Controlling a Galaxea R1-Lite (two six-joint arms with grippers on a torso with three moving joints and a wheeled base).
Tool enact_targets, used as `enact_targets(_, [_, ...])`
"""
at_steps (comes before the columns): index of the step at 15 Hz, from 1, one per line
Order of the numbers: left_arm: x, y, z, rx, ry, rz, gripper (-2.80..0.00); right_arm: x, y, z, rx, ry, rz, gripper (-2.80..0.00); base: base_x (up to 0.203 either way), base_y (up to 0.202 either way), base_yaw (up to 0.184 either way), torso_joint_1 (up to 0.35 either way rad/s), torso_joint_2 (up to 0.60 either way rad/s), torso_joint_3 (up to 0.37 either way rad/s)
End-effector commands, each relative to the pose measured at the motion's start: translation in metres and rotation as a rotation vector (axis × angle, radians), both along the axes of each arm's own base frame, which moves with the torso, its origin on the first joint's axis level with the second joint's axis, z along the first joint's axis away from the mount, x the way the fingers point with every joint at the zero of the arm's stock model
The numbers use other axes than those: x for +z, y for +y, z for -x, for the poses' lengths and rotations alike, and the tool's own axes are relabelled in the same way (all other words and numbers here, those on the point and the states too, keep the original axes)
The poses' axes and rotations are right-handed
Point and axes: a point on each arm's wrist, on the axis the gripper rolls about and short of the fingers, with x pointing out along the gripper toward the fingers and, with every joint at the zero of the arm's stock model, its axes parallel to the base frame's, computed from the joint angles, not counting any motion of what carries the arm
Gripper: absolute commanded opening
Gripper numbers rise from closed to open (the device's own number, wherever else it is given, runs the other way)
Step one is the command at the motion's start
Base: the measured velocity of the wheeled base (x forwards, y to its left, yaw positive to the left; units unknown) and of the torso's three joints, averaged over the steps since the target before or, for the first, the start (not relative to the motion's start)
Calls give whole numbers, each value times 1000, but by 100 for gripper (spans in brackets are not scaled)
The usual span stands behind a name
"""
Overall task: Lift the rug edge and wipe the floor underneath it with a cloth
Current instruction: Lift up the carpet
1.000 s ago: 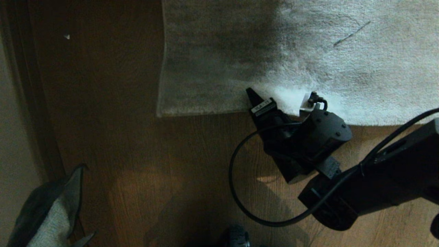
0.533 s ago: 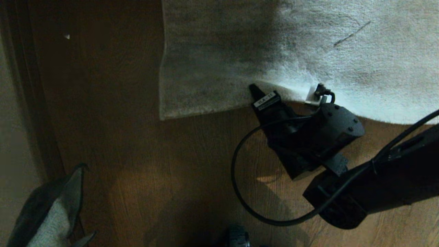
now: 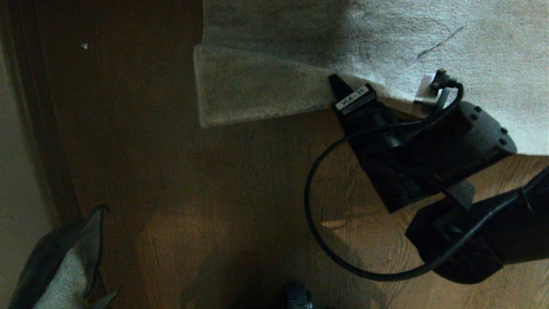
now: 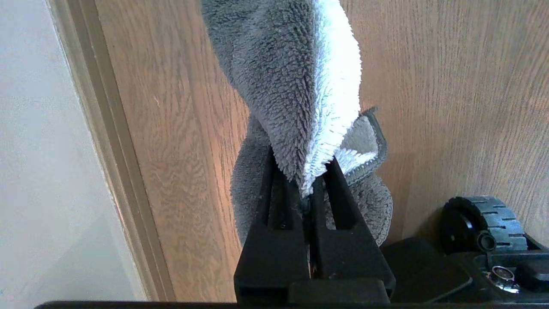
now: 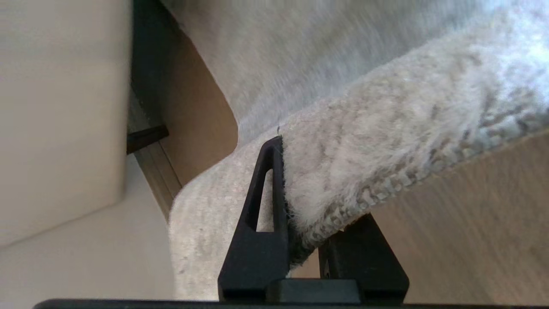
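The grey-beige rug (image 3: 429,47) fills the top of the head view. My right gripper (image 3: 343,92) is shut on the rug edge (image 3: 266,112) and holds it raised off the floor (image 3: 193,193), so the border slants up from the corner (image 3: 202,124). In the right wrist view one finger (image 5: 274,189) lies on the pile and the other sits under the rug edge (image 5: 407,171). My left gripper (image 4: 303,171), parked at the lower left, is shut on the cloth (image 4: 291,77), which hangs grey and fuzzy with a dark border. The same cloth (image 3: 64,266) shows in the head view.
A pale wall and dark skirting (image 3: 25,128) run down the left side. A black cable (image 3: 311,206) loops from the right arm over the planks. The base's wheel (image 4: 484,227) sits beside the left gripper. A pale piece of furniture (image 5: 55,107) stands beyond the rug.
My right gripper has closed on the rug edge and risen with it. The border now lifts off the floor and slants up from the corner. The cloth has not moved.
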Motion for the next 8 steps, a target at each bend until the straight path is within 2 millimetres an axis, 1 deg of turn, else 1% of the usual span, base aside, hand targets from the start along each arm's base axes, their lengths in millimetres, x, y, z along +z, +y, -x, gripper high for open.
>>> enact_targets(1, [0, 0, 0, 0, -1, 0, -280, 15, -9, 8, -9, -57, -57, -280, 0, 0, 0, 0, 0, 0])
enact_targets(5, [0, 0, 0, 0, -1, 0, -280, 11, -14, -1, -79, -37, -50, -280, 0, 0, 0, 0, 0, 0])
enact_targets(8, [0, 0, 0, 0, -1, 0, -280, 12, -20, -4, -124, -34, -52, -280, 0, 0, 0, 0, 0, 0])
